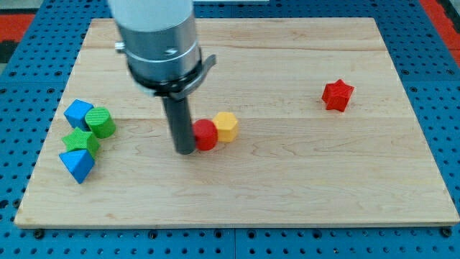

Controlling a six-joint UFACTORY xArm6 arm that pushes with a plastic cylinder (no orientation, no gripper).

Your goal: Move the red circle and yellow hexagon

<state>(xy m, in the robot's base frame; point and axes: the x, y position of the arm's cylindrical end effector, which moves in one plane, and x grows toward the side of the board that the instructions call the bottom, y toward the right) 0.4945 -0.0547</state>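
The red circle (206,134) lies near the middle of the wooden board, touching the yellow hexagon (226,126) on its right. My tip (185,150) stands right against the left side of the red circle. The rod rises from there to the grey arm body at the view's top.
A red star (338,95) sits at the right. At the left edge is a cluster: a blue block (77,114), a green circle (101,122), a green star-like block (80,142) and a blue triangle (77,165). The wooden board (287,187) rests on a blue perforated table.
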